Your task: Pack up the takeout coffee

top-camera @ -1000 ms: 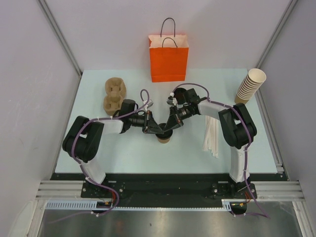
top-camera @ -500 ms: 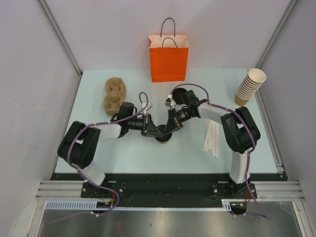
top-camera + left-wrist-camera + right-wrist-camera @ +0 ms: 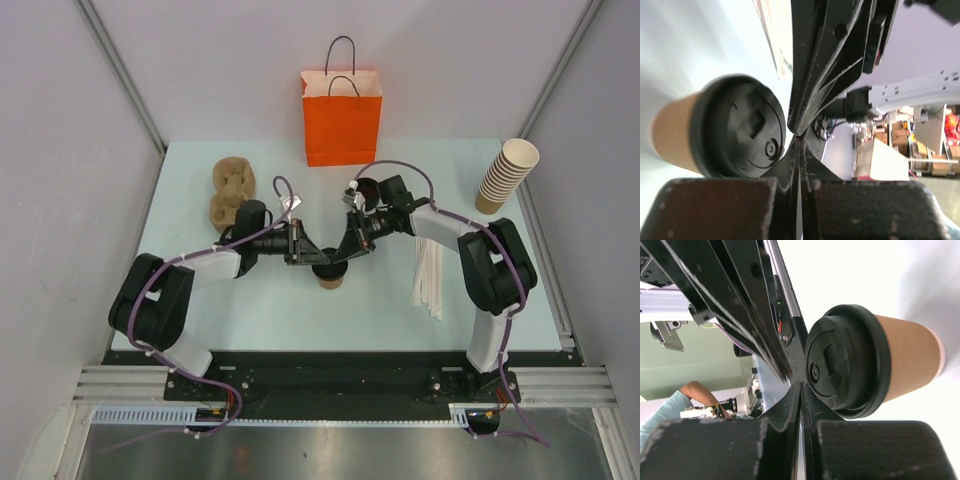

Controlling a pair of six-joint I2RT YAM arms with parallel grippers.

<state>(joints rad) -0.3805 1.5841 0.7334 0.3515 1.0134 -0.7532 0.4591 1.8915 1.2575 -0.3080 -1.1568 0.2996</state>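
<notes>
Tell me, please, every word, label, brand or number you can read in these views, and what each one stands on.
No text can be read anywhere.
Lid of the takeout coffee: faint raised lettering near the rim in the right wrist view, too small to read.
Orange bag, paper cup stack, cup carrier: no print visible.
Background boxes: too blurred to tell.

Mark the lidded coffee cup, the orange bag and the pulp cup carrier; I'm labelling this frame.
takeout coffee (image 3: pixel 845 365), right wrist view, middle of its black lid.
orange bag (image 3: pixel 342 125), top external view, its front face.
cup carrier (image 3: pixel 233 190), top external view, the ridge between its wells.
</notes>
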